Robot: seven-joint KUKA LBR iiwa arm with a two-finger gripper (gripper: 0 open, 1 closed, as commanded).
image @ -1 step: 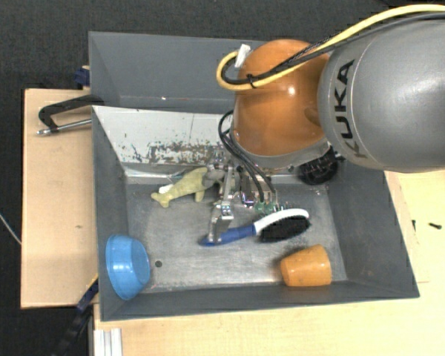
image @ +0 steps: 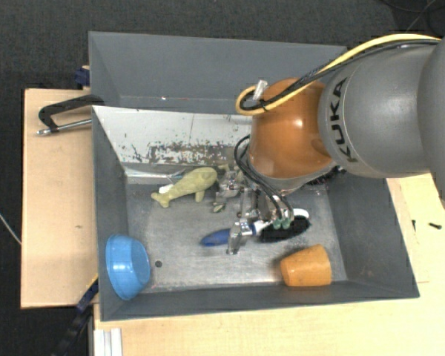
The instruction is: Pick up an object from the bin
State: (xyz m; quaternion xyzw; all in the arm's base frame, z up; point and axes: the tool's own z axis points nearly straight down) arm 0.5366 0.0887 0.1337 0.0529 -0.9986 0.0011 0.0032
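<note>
Right now your gripper [image: 239, 242] is hanging low over the middle of the bin [image: 107, 199], the small blue piece [image: 215, 238] lying just beside it; you cannot tell how far its claw is standing open

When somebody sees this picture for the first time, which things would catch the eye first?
The grey arm with its orange wrist cover looms at the upper right, its gripper low in the middle of the bin, beside a small blue object. Bright things lie apart around it: a blue bowl in the near left corner, an orange cup at the near right, a pale yellow toy animal toward the far wall.
</note>
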